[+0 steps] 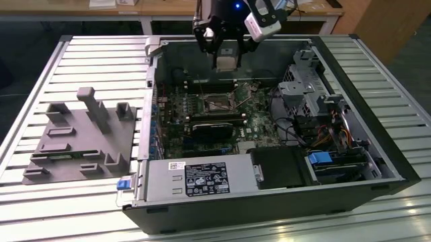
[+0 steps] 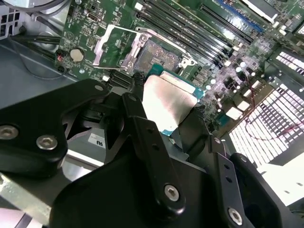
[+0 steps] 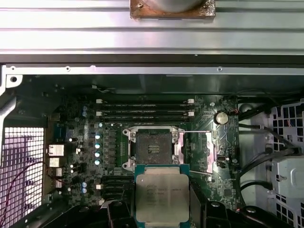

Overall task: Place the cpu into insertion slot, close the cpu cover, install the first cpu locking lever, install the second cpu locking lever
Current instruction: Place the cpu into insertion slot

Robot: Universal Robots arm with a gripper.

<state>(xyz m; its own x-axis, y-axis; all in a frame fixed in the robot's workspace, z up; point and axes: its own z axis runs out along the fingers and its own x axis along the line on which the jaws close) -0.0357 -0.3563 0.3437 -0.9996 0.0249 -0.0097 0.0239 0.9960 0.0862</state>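
At step one: placing the cpu (image 3: 161,197). Gripped by opposite edges in the closed claw (image 1: 227,61), in the upper middle of the exterior view, above the open computer case (image 1: 269,214) on the slatted desk (image 1: 88,55). Not yet touching the insertion slot (image 3: 153,149), bare and apart from the cpu in both wrist views. Seemingly swung open just beside the insertion slot, the cpu cover (image 3: 198,152), though hard to make out. Calls, most likely, for squaring the cpu over the insertion slot and keeping it level going down.

Looking like a robotics lab: slatted aluminium tabletop (image 1: 101,55) carrying opened computer case (image 1: 269,206), grey parts fixture (image 1: 81,136), wooden workbench (image 1: 168,10) standing behind.
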